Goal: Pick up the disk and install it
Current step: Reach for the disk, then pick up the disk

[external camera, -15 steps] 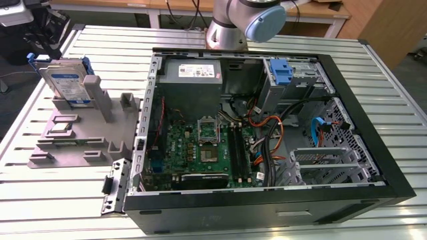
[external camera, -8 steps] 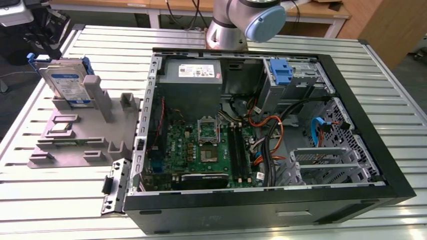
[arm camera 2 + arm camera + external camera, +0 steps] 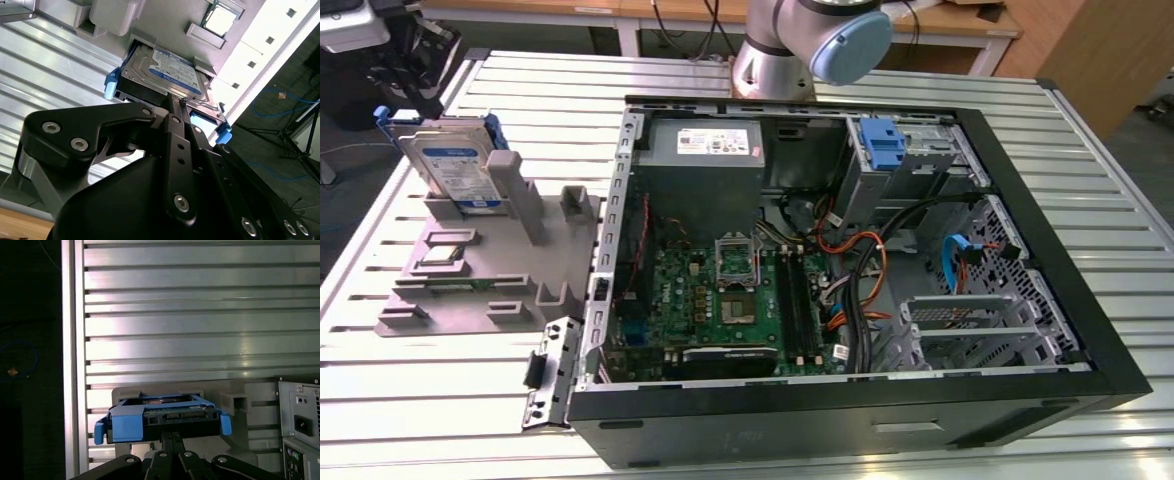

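Black claw (image 3: 176, 101), drawn together and empty, faces blue-framed silver-grey metal disk (image 3: 455, 165) upright in grey plastic stand (image 3: 494, 285); pickup apparently unstarted, needing claw opened first

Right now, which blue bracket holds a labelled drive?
The one around the disk, standing in the grey stand outside the computer case; the bracket inside shows no labelled drive.
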Available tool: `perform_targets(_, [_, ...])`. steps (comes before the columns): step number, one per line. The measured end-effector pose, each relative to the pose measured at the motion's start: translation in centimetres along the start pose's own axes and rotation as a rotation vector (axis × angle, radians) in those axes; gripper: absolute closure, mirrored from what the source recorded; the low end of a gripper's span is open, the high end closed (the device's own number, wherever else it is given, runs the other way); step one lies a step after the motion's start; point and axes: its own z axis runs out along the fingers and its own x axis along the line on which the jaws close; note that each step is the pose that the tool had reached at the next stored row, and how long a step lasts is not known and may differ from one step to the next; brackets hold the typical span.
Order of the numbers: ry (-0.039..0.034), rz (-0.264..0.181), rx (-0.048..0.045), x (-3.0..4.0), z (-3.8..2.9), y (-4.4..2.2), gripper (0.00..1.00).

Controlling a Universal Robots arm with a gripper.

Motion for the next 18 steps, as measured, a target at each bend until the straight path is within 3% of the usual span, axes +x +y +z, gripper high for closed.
perform_targets(18, [0.0003, -0.004, -0.0001, 0.00, -0.18, 0.01, 0.90])
